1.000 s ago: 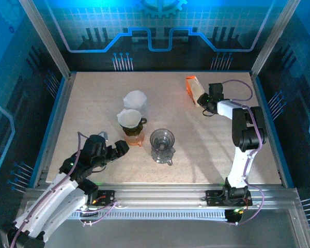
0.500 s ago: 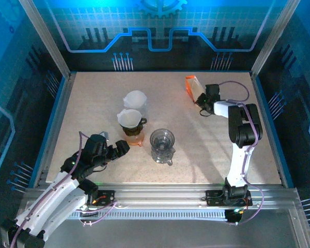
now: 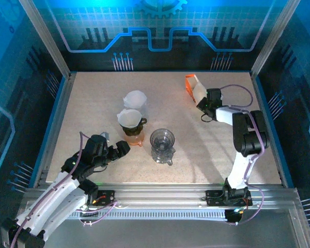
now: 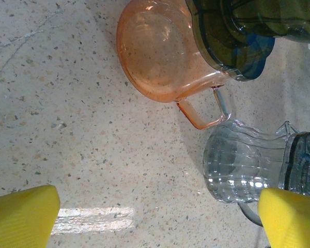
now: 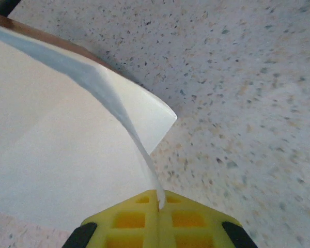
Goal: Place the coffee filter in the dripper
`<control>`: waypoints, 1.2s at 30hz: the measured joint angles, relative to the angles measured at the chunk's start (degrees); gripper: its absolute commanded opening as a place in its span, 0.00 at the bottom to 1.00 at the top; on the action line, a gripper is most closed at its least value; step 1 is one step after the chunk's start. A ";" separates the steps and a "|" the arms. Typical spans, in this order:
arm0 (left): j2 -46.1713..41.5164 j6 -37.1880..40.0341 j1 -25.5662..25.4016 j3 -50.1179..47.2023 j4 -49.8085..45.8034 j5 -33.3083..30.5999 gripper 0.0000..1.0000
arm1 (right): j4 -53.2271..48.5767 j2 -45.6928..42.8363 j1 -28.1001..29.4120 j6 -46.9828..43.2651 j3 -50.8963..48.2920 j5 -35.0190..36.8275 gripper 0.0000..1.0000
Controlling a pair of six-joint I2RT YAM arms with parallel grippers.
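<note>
Speckled tabletop [image 3: 206,150] below: my right claw [image 5: 158,205] pinches the coffee filter [image 5: 67,139], well beyond and right of the clear dripper [image 3: 161,143].

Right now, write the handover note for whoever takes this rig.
Left claw: open, holding nothing, low over the table near the orange cup.
Right claw: shut on the edge of a white coffee filter, at the orange holder far right.
Clear dripper: mid-table, looks empty, apart from both claws. The dark dripper on the orange cup seems to hold a white filter.
Done: filter pinched.
Left: carry it across to the dripper, seat it inside, release.
</note>
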 measured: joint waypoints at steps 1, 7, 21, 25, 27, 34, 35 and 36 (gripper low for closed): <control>-0.02 0.00 0.02 0.00 0.00 0.00 0.99 | -0.33 -1.53 0.00 -0.15 -0.90 0.31 0.00; -0.87 0.04 0.07 0.00 0.02 0.00 0.99 | -5.09 -13.05 0.02 -2.10 -6.49 1.46 0.00; -2.95 1.92 0.33 0.24 0.44 0.00 0.99 | -33.79 -46.16 6.49 -12.11 -10.05 -4.13 0.00; -3.08 1.95 0.33 0.24 0.66 0.02 0.99 | -43.06 -48.63 8.31 -14.58 -1.57 -10.19 0.00; -3.15 1.95 0.33 0.22 0.74 0.00 0.99 | -46.77 -48.15 11.19 -15.45 3.50 -13.46 0.00; -3.98 2.12 0.37 0.39 0.68 0.00 0.99 | -53.20 -44.09 22.84 -15.37 14.82 -23.47 0.00; -4.24 2.14 0.37 0.55 0.59 0.00 0.99 | -53.51 -43.41 24.33 -14.86 15.15 -24.79 0.00; -4.50 2.14 0.37 0.68 0.59 0.00 0.99 | -53.68 -42.75 25.86 -14.25 15.19 -25.83 0.00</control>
